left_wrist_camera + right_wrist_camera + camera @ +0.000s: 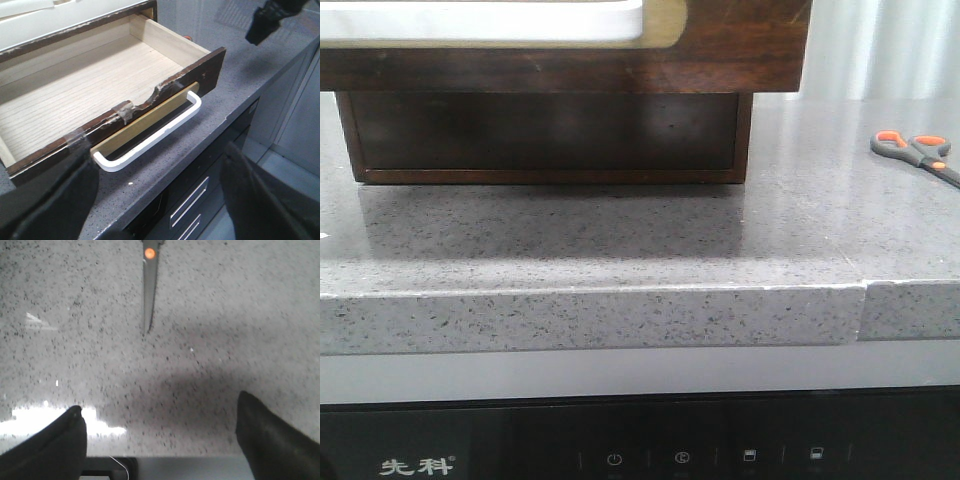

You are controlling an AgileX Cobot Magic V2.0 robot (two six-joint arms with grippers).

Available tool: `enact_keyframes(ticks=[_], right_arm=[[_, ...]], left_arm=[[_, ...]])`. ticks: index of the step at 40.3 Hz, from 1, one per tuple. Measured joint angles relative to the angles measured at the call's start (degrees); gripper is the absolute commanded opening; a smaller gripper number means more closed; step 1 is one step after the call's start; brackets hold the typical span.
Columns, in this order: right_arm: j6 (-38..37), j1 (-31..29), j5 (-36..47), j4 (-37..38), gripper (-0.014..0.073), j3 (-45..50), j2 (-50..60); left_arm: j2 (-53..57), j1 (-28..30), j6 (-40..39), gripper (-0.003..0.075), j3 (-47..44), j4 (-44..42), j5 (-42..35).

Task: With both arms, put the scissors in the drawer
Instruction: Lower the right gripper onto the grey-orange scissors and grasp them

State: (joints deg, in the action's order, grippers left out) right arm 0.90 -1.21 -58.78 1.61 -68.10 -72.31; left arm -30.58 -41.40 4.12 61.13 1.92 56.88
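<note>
The scissors [917,152], with dark grey handles and orange-lined loops, lie flat on the grey speckled counter at the far right. Their closed blades [149,290] also show in the right wrist view, pointing toward my right gripper [160,405]. That gripper is open, empty, and hovers above the counter's front edge, a little short of the blade tip. The drawer [740,50] is pulled out and its dark brown front fills the upper left. In the left wrist view the drawer [165,40] is open with a bare wooden floor. My left gripper [157,155] is open and empty just in front of the white handle [150,137].
The counter's front edge [620,300] runs across the view, with a black appliance panel [640,450] below it. Cabinet drawers with silver handles [190,200] sit under the counter. A dark part of the right arm [265,22] hangs over the counter beyond the drawer.
</note>
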Motion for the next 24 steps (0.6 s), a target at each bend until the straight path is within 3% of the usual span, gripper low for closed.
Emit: enact_keyframes(ticks=[8, 18, 24], right_arm=[[1.5, 0.0, -0.6, -0.5, 0.0619, -5.7, -8.4], [2.1, -0.7, -3.3, -1.6, 0.0451, -14.0, -19.4], [2.1, -1.2, -4.4, -2.1, 0.043, -18.7, -25.6]], left_arm=[[0.0, -0.3, 0.0, 0.0494, 0.0, -0.3, 0.0], [0.0, -0.3, 0.0, 0.0494, 0.0, -0.3, 0.0], [0.0, -0.3, 0.0, 0.0494, 0.0, -0.3, 0.0]])
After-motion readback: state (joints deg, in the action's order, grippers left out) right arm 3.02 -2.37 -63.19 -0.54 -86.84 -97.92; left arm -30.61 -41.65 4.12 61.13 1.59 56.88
